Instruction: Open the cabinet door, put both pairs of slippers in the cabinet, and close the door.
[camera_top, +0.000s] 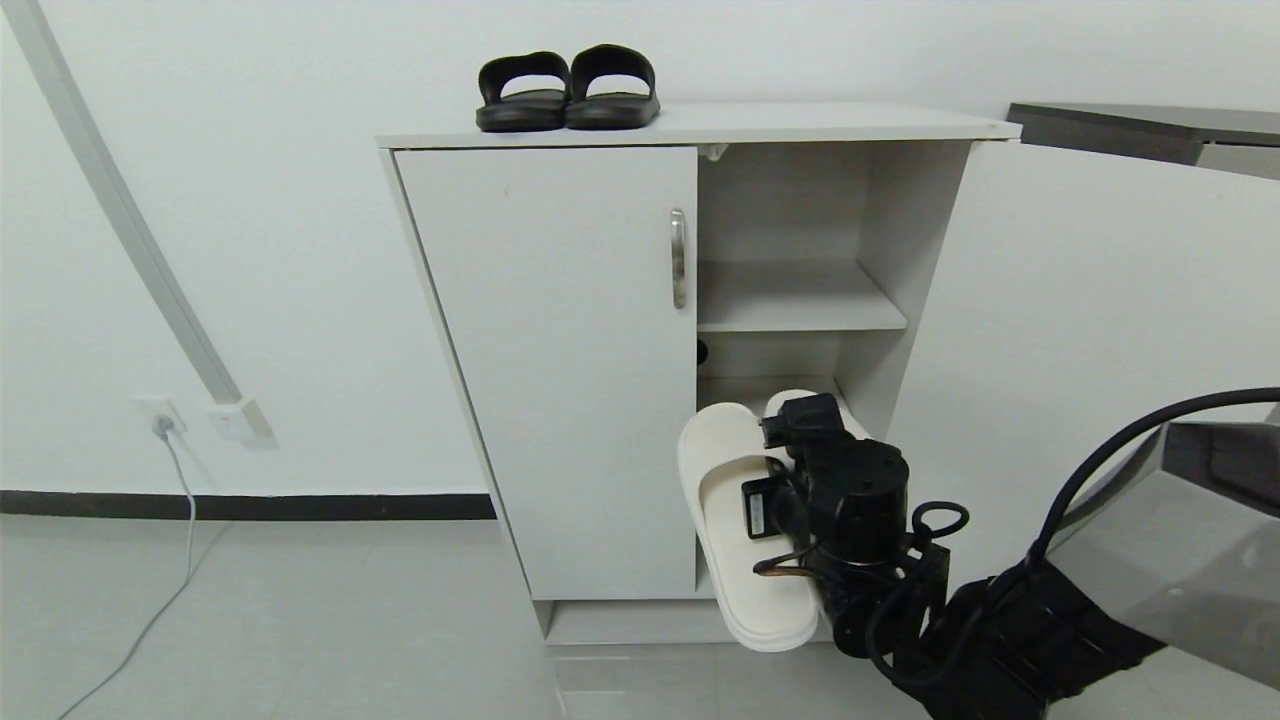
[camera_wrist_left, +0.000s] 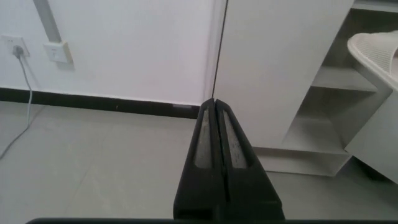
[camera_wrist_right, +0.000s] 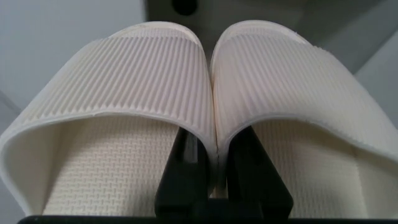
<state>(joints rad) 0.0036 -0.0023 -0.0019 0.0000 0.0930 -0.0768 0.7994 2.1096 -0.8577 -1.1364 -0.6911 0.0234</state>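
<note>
A pair of white slippers hangs upright in front of the cabinet's lower right compartment, toes pointing in. My right gripper is shut on them. In the right wrist view its fingers pinch the two inner edges of the white slippers together. A pair of black slippers stands on the cabinet top. The right door is swung open; the left door is closed. My left gripper is shut and empty, low over the floor, facing the cabinet's left side.
An inner shelf divides the open compartment. A metal handle sits on the closed door. A wall socket with a cable is at the left wall. The grey floor left of the cabinet is open.
</note>
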